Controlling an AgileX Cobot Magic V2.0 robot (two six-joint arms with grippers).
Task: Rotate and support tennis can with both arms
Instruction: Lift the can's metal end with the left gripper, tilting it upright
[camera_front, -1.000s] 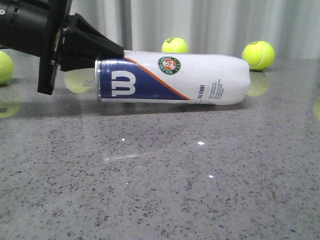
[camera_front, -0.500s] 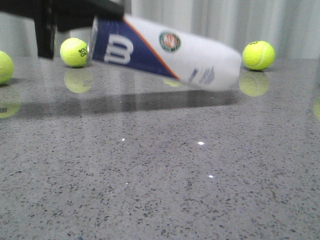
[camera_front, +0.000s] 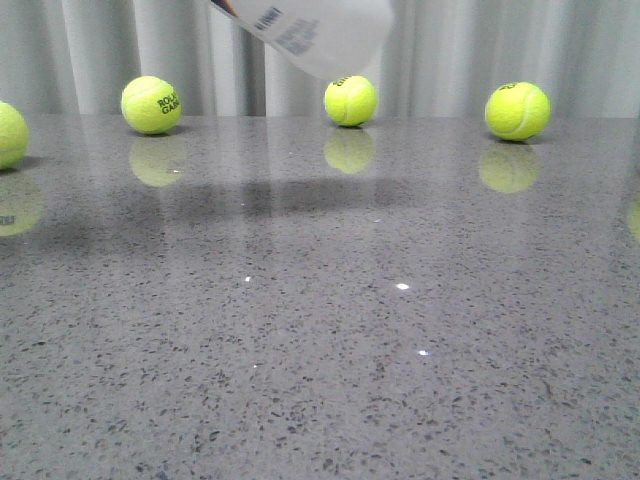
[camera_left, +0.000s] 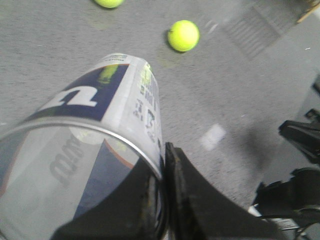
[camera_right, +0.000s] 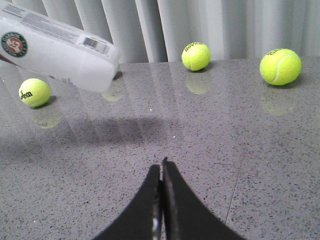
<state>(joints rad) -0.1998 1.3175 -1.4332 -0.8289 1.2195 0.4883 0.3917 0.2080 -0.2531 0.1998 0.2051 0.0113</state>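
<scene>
Two grippers appear, each in its own wrist view. The left gripper (camera_left: 162, 165) pinches the silver rim of the tennis can (camera_left: 95, 145): one black finger (camera_left: 200, 200) lies outside the wall, the other sits inside the open mouth. The can is off the grey stone table (camera_front: 320, 330) and tilted, its closed white end lowest; in the front view only that end (camera_front: 320, 35) shows, at 12 o'clock of the frame, cut off by the frame's upper edge. The right gripper (camera_right: 161, 170) has its two black fingers pressed together with nothing between them, low over bare tabletop, well apart from the can (camera_right: 60, 50), which lies toward 10 o'clock from it. Four tennis balls show in the front view: one at the left edge (camera_front: 8, 135), one at left rear (camera_front: 151, 104), one directly below the can's end (camera_front: 351, 100), one at right rear (camera_front: 517, 110). The near half of the table holds no objects. Pale curtains (camera_front: 480, 45) close the far edge.
</scene>
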